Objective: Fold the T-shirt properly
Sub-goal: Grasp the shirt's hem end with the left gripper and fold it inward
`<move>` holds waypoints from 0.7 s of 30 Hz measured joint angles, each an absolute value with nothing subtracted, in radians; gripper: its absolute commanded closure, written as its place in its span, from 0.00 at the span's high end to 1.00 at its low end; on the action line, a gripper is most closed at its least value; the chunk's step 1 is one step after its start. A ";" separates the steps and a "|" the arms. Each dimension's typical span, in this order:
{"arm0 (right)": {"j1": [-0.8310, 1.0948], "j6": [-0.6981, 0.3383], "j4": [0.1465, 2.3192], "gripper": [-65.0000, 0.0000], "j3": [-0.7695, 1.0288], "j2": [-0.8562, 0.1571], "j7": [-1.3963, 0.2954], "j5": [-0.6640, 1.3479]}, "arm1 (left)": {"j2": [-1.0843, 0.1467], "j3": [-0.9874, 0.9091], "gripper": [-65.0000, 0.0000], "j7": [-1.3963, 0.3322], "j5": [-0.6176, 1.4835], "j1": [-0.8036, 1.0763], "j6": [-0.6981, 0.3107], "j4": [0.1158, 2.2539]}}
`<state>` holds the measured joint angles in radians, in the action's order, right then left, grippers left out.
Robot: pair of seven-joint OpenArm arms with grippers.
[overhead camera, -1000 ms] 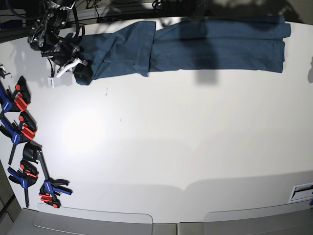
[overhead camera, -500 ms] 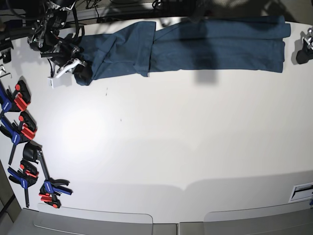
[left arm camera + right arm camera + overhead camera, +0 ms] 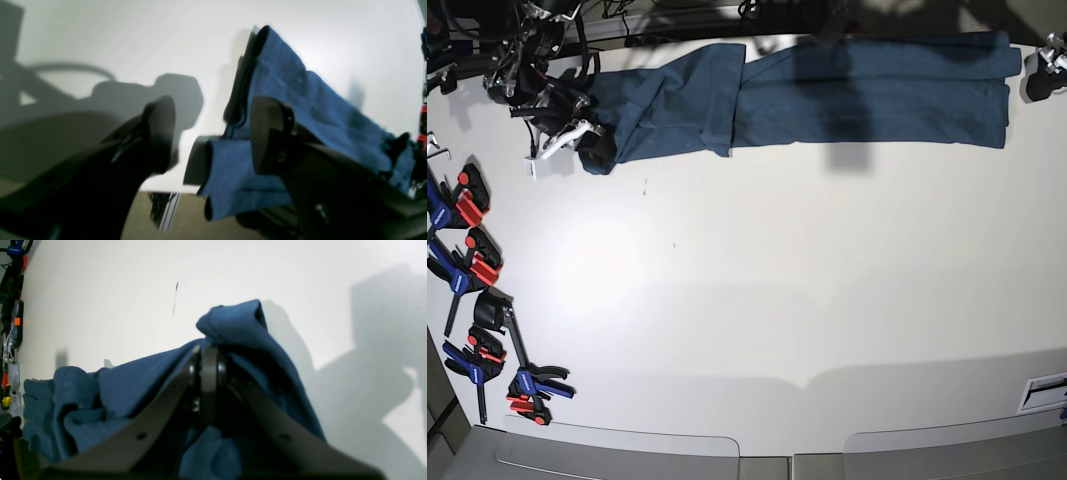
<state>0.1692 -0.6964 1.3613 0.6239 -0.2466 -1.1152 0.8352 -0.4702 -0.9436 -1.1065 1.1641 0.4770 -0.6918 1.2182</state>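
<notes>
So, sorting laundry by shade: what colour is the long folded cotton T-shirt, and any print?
Plain dark teal-blue T-shirt, no print; clearest in base view.

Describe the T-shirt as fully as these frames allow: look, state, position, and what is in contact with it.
The T-shirt is plain dark teal-blue, soft and wrinkled, with no print. It lies folded into a long narrow band along the far edge of the white table. One end is bunched and pinched in the shut right gripper. At the other end the layers stack with rounded fold edges; the left gripper hangs open beside that end, gripping nothing.
</notes>
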 measured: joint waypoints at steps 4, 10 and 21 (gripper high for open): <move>0.169 -0.696 1.361 0.00 0.624 -0.247 -1.115 0.835 | -0.439 -0.944 0.51 -1.092 1.149 0.478 -0.691 1.218; 0.169 -0.696 1.361 0.00 0.624 -0.247 -1.115 0.837 | -0.424 -0.944 0.51 -1.092 1.147 0.478 -0.691 1.218; 0.169 -0.696 1.361 0.00 0.624 -0.247 -1.115 0.838 | -0.411 -0.785 0.51 -1.066 1.175 0.476 -0.694 1.221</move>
<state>0.1692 -0.6964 1.3613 0.6239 -0.2466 -1.1152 0.8375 -0.4110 -0.7845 -1.0660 1.1751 0.4759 -0.6937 1.2205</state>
